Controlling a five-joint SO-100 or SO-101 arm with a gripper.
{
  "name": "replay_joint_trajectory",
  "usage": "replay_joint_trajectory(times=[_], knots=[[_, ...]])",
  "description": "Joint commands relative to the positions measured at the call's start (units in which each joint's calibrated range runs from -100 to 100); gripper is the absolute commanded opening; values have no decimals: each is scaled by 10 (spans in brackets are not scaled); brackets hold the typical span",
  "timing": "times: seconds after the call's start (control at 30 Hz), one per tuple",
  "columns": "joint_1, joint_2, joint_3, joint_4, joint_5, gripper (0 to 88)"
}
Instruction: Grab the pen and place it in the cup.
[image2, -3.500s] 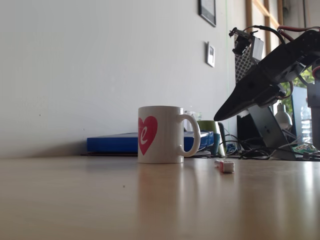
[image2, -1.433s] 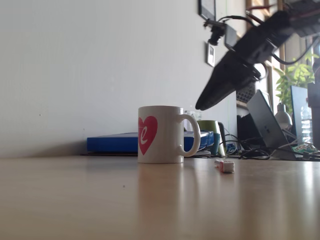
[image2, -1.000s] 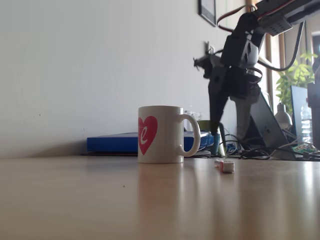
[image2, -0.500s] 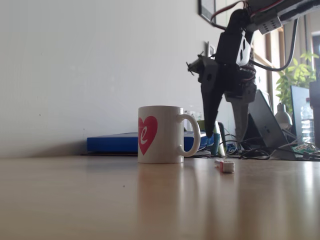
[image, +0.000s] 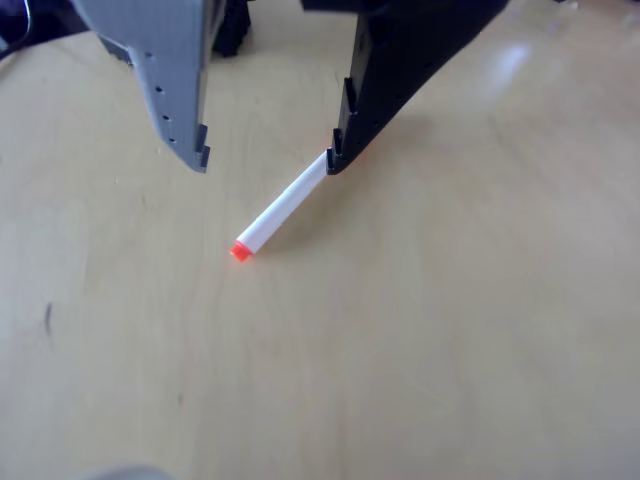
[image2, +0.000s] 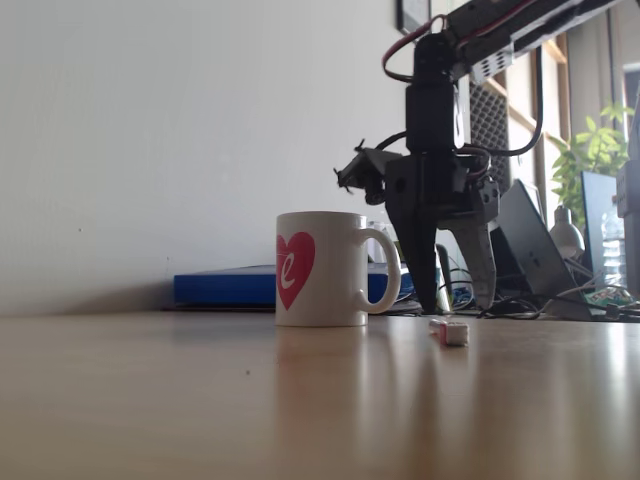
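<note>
The pen (image: 283, 207) lies flat on the wooden table (image: 450, 330), slanting in the other view from its orange tip at lower left up toward the black finger (image: 385, 90), whose toe hides the far end; whether that toe touches the barrel or merely hangs over it cannot be told; the gripper (image: 268, 160) is spread wide with nothing in its hold, the grey finger (image: 165, 75) standing well off to the left of the pen, so the barrel sits off-centre between the two, close to the black side; this spread reads as set for straddling the pen across its width, since a slim round barrel is best pinched from the sides; in the fixed view the gripper (image2: 455, 300) points straight down just behind the pen (image2: 449, 331), low over the table, an attitude that suits a top-down pick; the cup (image2: 326, 268) stands upright to the left with its handle turned toward the arm and its heart facing the camera, near the pen yet apart from it, mouth open upward for a drop from above; the grasp looks not yet made.
</note>
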Motion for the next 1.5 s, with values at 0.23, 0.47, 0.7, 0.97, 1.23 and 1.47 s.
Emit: replay_joint_trajectory(times=[0.23, 0.47, 0.7, 0.97, 1.23, 1.47], knots=[[-6, 25, -27, -3, -4, 298], [-12, 33, -23, -25, -4, 290], [-12, 33, -20, -25, -4, 289], [-12, 33, -19, -25, -4, 158], [-10, 32, -24, -26, -4, 101], [-11, 29, -22, -26, 1, 46]])
